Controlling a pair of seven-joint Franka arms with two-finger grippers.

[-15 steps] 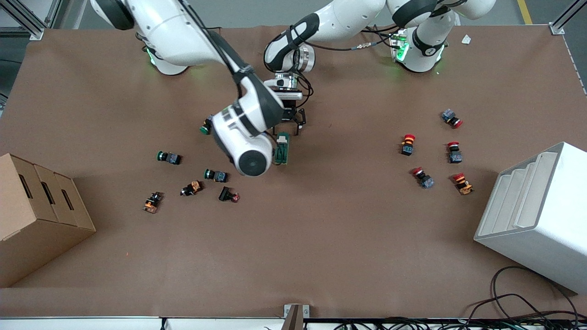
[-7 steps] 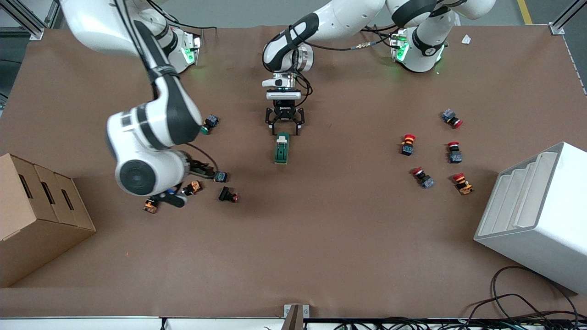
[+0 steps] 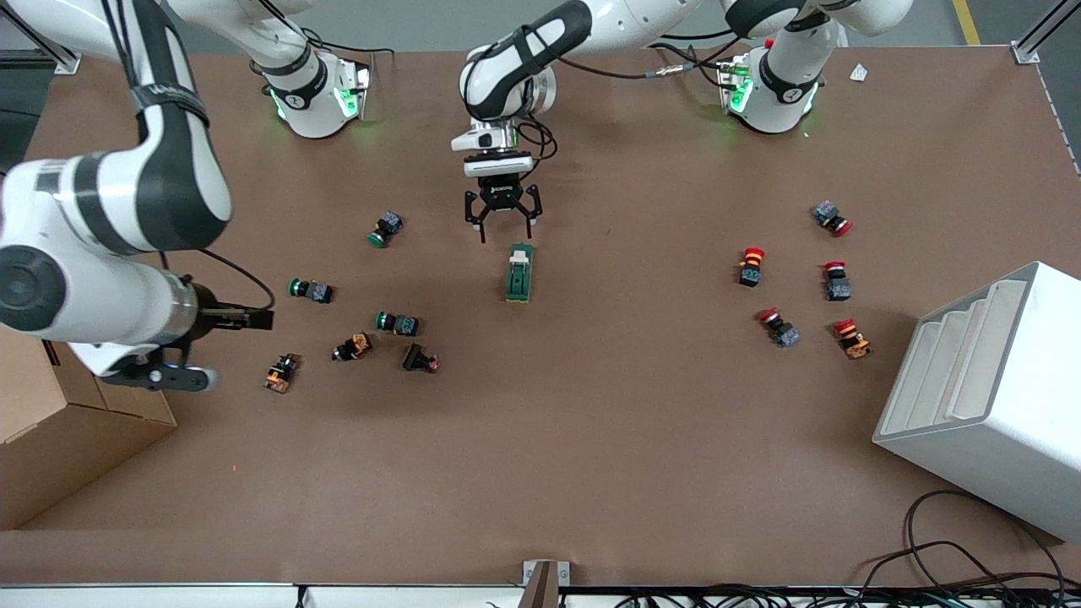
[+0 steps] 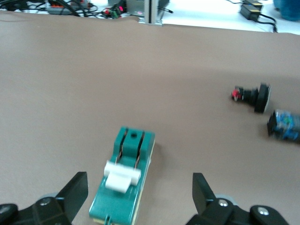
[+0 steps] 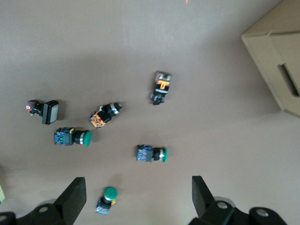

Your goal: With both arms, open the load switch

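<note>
The load switch (image 3: 518, 274) is a green block lying flat mid-table, its white lever (image 3: 521, 254) at the end farther from the front camera. My left gripper (image 3: 507, 230) hangs open a little way above the table by that lever end, touching nothing. In the left wrist view the load switch (image 4: 124, 185) lies between the spread fingers of the left gripper (image 4: 139, 187), white lever (image 4: 122, 176) on top. My right gripper (image 3: 253, 319) is up in the air over the pushbuttons toward the right arm's end. The right gripper (image 5: 136, 187) is open and holds nothing.
Several green, orange and red pushbuttons (image 3: 311, 290) lie scattered toward the right arm's end, by a cardboard box (image 3: 51, 405). Several red pushbuttons (image 3: 751, 265) and a white stepped rack (image 3: 988, 388) sit toward the left arm's end. Cables (image 3: 971, 566) trail at the table's front edge.
The right arm has swung off the load switch toward its own end of the table, uncovering the switch. The left gripper has drawn back a little from the switch toward the bases.
</note>
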